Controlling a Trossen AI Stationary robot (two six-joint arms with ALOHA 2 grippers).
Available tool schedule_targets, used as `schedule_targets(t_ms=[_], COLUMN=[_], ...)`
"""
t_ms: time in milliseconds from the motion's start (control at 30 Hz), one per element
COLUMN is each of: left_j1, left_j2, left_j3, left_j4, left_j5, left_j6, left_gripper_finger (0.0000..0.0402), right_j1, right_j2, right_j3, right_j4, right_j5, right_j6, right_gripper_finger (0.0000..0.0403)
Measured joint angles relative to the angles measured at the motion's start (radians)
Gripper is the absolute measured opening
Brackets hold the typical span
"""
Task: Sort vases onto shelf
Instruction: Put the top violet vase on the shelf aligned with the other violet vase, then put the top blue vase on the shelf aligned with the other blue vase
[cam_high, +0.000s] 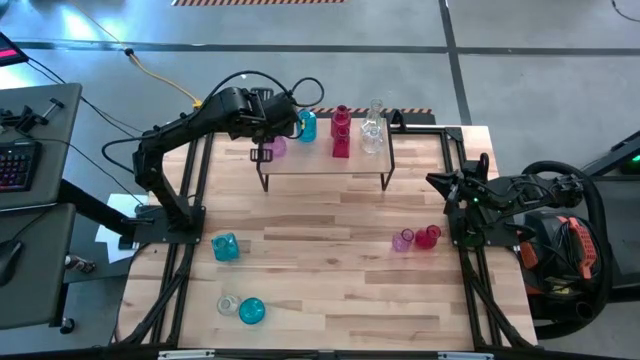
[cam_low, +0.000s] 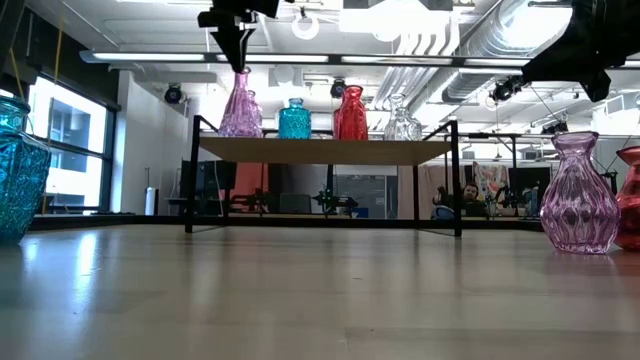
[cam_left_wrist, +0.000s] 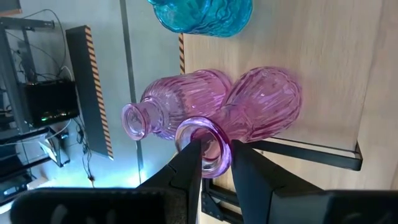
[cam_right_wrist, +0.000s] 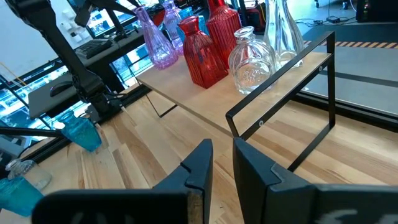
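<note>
Left wrist view, tool (cam_left_wrist: 216, 163) straddling pink vase (cam_left_wrist: 249, 118) rim

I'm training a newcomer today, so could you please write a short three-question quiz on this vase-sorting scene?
1. True or false: the left gripper is at the rim of a pink ribbed glass vase on the small wood-topped wire-legged shelf.
2. Which vases stand on the table near the right gripper? A) two teal B) one pink, one red C) two clear
3. Fill in: the bright teal glass vase on the shelf stands between pink vases and a ___ one.

Key: 1 true; 2 B; 3 red.
</note>
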Motion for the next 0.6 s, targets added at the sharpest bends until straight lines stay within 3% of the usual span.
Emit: schedule_targets(t_ms=[600], left_j1=[-0.004], left_j2=[-0.012], left_j3=[0.049], left_j4=[-0.027], left_j5=[-0.036], left_j6=[-0.03], left_gripper_finger=[0.0076], right_j1=[0.0], right_j2=[0.0], right_j3=[0.0], right_j4=[0.0], right_j5=[0.0], right_j6=[0.0], right_gripper_finger=[0.0044])
